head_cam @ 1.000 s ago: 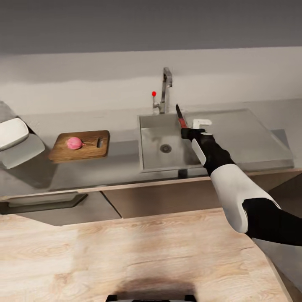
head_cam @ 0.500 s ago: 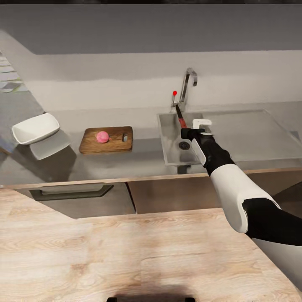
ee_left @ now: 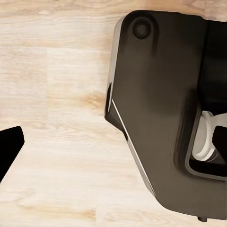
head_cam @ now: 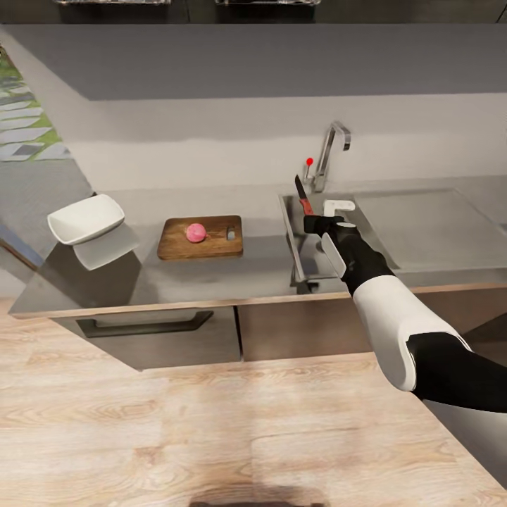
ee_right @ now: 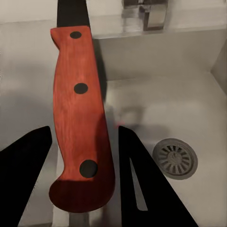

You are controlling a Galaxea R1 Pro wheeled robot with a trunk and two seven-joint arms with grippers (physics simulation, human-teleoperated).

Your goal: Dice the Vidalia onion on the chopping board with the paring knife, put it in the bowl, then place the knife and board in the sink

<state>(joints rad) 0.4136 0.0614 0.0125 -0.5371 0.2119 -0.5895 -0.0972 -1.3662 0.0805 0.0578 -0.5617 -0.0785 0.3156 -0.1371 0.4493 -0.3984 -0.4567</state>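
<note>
While the right gripper (head_cam: pixel 315 220) holds the knife (head_cam: pixel 303 197) up over the sink (head_cam: pixel 299 260), the onion (head_cam: pixel 196 232) sits whole on the board (head_cam: pixel 201 238), well off to the left on the counter (head_cam: pixel 211 278). The bowl (head_cam: pixel 86 218) is farther left, past the board.

I think the knife will be light and stiff. Its blade is thin and sharp at the tip, so the red handle is the safe place to hold. The handle looks smooth, so it could slip or twist if the hold is weak.

From the right wrist, the red handle (ee_right: pixel 80 118) lies between the two dark fingers (ee_right: pixel 142 184), closer to one of them, with its butt end near the camera and the blade pointing away. The jaws are closed on the handle. Below it is the sink floor with the round drain (ee_right: pixel 175 157).

The onion looks small, round and firm. I think it could roll on the board when the blade pushes down, so a cut straight down on its middle seems best.

The left gripper (ee_left: pixel 8 153) hangs over the wooden floor (ee_left: pixel 56 94) beside the robot's dark base (ee_left: pixel 161 113). A dark fingertip shows at each side edge, so I can tell that those jaws are open.
</note>
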